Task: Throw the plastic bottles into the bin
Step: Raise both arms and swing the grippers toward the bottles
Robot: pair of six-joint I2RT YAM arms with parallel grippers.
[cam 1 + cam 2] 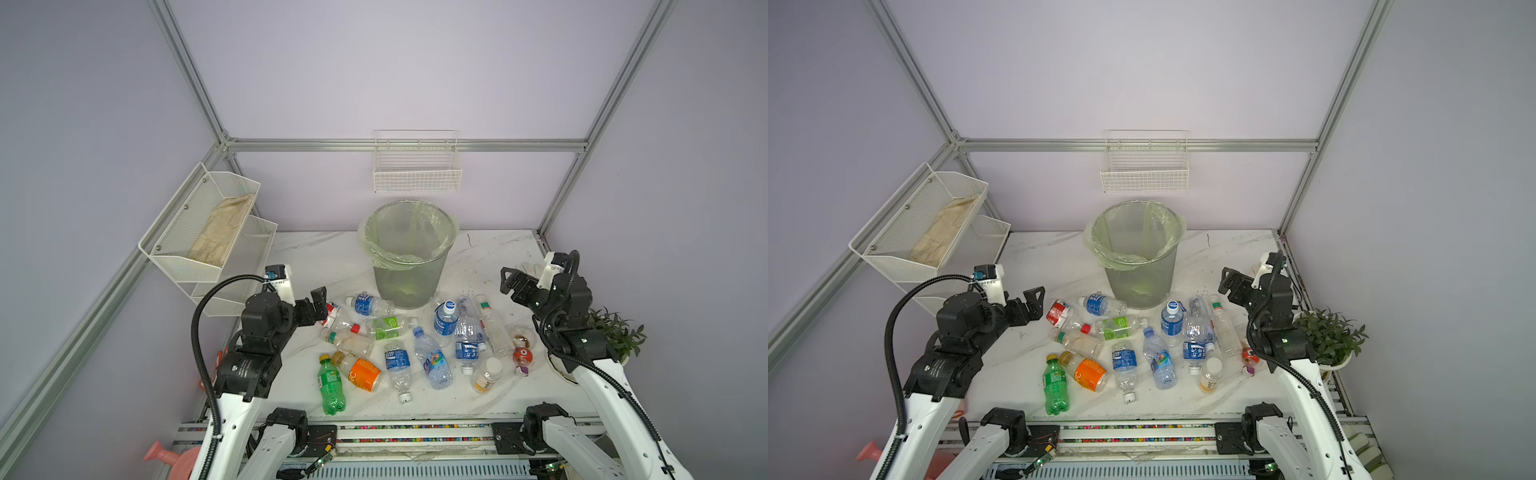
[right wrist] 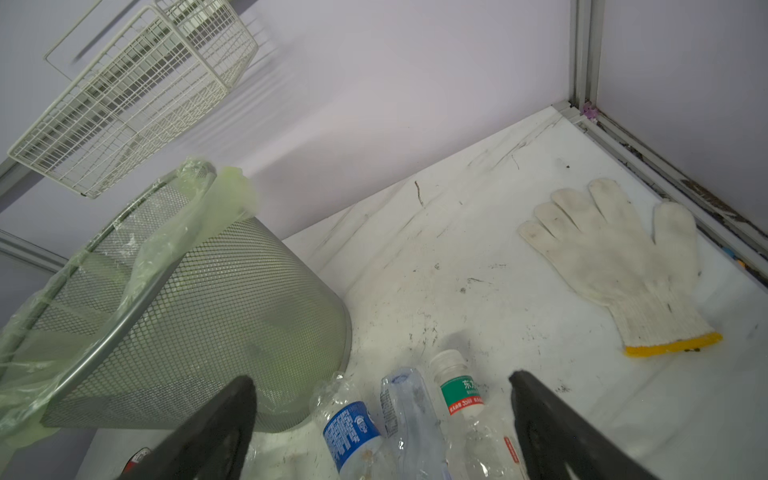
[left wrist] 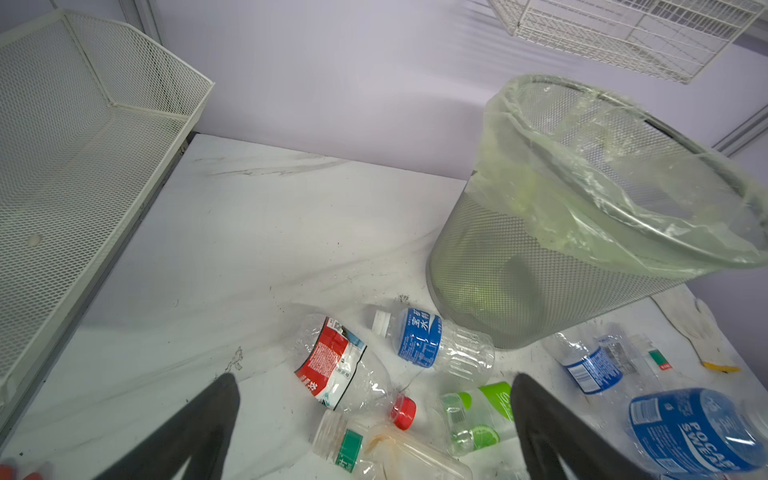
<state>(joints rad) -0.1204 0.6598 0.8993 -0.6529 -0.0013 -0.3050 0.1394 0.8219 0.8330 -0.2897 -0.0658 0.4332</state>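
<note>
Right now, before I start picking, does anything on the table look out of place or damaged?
A white work glove lies flat near the far right corner, not a bottle. The red-label bottle is crushed, which may make it awkward to grip. The bin stands upright; its liner bunches on one side.

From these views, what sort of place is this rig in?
Probably a staged robot test cell, not a real room: an aluminium-profile frame holding plain lilac panels, robot arms on a front rail, and props on a marble-look tabletop: the bin, scattered plastic bottles.
</note>
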